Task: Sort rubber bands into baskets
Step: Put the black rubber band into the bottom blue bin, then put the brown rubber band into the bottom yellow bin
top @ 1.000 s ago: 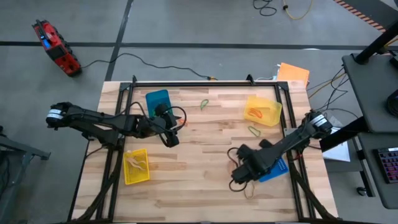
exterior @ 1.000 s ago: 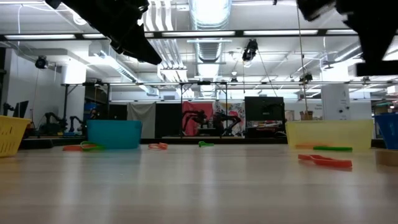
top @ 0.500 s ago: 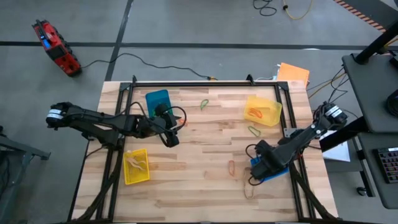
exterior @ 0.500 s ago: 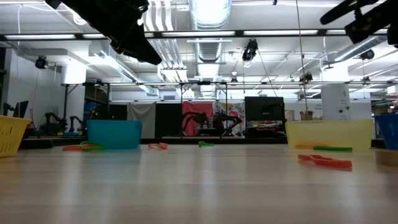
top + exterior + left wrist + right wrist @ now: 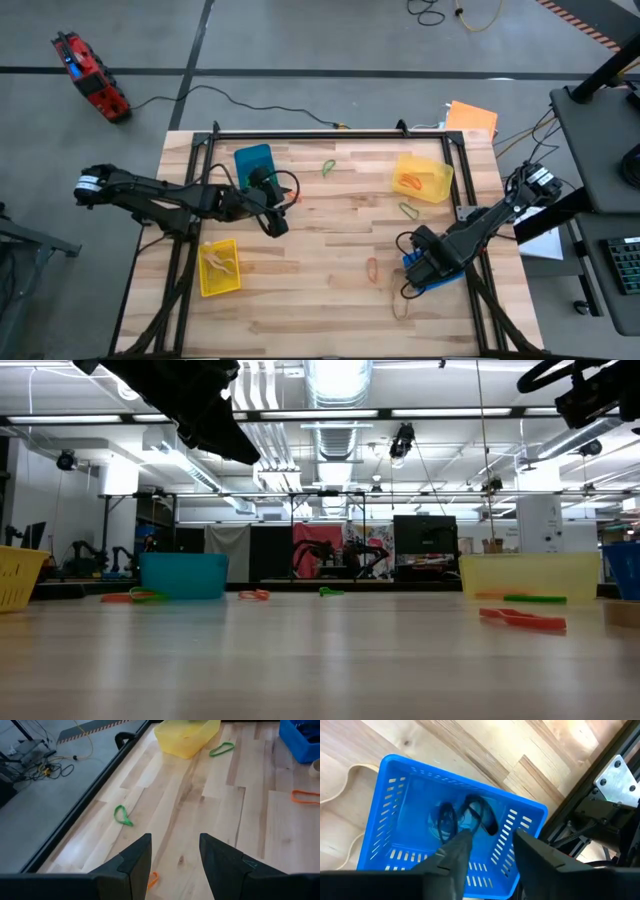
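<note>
High view, lower edge upward. Tan rubber band: on the wood at lower centre-right, just left of the blue basket.

Yellow basket: lower left, pale bands inside.

Blue basket: lower right, mostly covered by the right arm. Right wrist view shows dark rubber bands lying on its floor.

Right gripper: directly above the blue basket, fingers parted with a clear gap, nothing between them.

Orange rubber band: centre of the table, left of the right gripper.

Left gripper: left of centre, above bare wood, fingers apart and empty.

Green rubber band: just below the far yellow basket.

Far yellow basket: upper right, orange band inside.

Teal basket: upper left of the table.

Second green rubber band: near the top edge, between teal and far yellow baskets.

Orange sheet: beyond the table's upper right corner.
</note>
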{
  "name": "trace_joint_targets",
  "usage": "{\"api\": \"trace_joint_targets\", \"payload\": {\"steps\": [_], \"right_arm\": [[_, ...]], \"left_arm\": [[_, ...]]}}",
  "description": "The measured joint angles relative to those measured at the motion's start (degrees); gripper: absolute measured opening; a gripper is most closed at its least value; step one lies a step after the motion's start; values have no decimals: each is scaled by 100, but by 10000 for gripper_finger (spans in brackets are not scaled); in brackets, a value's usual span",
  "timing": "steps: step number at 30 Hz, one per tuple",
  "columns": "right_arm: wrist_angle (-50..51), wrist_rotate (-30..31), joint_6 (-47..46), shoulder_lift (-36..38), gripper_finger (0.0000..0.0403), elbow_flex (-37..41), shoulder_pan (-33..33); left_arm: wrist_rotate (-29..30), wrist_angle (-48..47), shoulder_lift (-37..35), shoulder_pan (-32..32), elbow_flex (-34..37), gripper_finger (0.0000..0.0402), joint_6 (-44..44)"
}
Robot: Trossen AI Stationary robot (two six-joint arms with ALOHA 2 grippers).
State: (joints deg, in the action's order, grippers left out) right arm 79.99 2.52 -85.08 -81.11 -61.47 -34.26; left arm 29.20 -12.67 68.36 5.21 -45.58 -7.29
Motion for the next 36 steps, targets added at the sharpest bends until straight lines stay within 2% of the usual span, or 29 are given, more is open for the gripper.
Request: {"api": "trace_joint_targets", "payload": {"steps": [5, 10, 16, 20, 26, 36], "right_arm": [[6, 0, 78, 1, 182, 0, 0], [-25, 91, 199, 1, 207, -11, -4], [-841, 1206, 947, 1, 217, -11, -171], [-1436, 1566, 1433, 4, 215, -11, -188], [-2410, 1492, 1846, 4, 214, -11, -188], [-4094, 751, 1742, -116, 214, -21, -225]], "left_arm": [[-16, -69, 0, 2, 32, 151, -128], [-21, -71, 0, 52, 39, 151, -226], [-27, -57, 0, 322, 39, 151, -282], [-30, -11, 0, 548, 39, 151, -446], [-30, 57, 0, 873, 39, 151, -756], [-26, 395, -2, 1137, 41, 151, -933]]}}
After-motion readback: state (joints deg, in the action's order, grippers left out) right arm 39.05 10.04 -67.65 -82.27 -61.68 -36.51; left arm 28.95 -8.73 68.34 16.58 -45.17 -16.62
